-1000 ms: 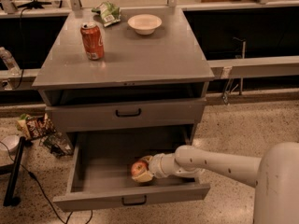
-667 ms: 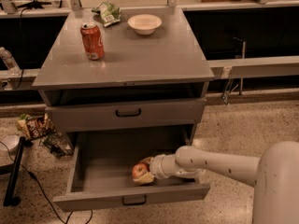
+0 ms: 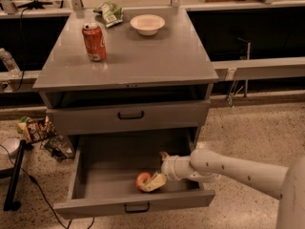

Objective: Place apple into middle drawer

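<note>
Arm (image 3: 238,168) low: pincer (image 3: 157,174) by apple (image 3: 141,181), mid drawer (image 3: 95,207).

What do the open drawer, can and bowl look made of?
The open drawer: probably painted metal, matte grey, thin flat walls. The can: likely aluminium, glossy red with highlights. The bowl: ceramic or plastic, smooth off-white. The gripper sits inside the drawer by the apple.

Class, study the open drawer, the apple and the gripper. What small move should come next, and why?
Probably draw the open gripper back from the apple. It already seems to lie on the floor of the open middle drawer, near the front wall, and the gripper sits low inside the drawer against its side. Nothing more appears to need carrying.
</note>
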`<action>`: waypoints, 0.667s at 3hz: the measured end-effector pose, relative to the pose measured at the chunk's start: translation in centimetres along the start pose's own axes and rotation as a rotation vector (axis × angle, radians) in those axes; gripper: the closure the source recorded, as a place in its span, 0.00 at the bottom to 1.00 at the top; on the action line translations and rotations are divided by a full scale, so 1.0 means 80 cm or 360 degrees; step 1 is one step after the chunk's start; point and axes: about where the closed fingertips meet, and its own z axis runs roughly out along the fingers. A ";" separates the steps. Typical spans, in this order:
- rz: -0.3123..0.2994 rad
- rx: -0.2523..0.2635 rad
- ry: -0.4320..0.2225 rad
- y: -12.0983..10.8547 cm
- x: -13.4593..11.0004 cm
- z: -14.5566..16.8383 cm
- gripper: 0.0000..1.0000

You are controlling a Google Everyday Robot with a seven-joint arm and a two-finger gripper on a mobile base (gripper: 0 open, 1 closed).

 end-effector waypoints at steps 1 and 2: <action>0.0048 0.0087 -0.0071 -0.020 -0.018 -0.048 0.33; 0.0074 0.0157 -0.0169 -0.041 -0.030 -0.103 0.56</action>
